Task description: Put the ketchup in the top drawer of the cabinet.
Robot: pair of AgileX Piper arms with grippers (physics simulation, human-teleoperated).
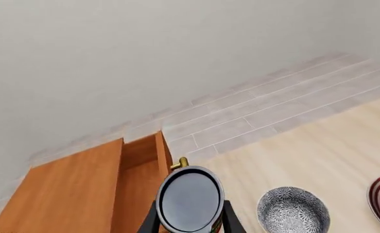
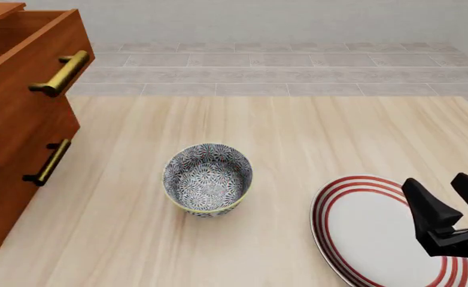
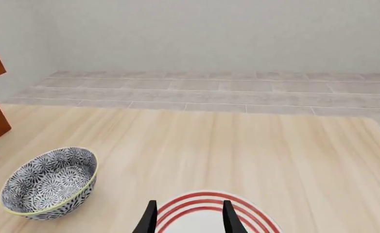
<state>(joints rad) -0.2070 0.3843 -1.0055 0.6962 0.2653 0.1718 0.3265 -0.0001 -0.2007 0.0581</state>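
In the left wrist view the ketchup shows its grey glossy top and black rim. My left gripper is shut on it, a black finger on each side. Behind the can is the cabinet with the top drawer pulled open, and the drawer's brass handle pokes out just past the can's rim. The front view shows the open top drawer at far left, but neither the ketchup nor the left gripper. My right gripper hangs open over the striped plate, holding nothing.
A grey patterned bowl stands mid-table, right of the cabinet. A white plate with red rings lies at front right under the right gripper. A lower drawer with a brass handle is closed. A tiled floor lies beyond the table's far edge.
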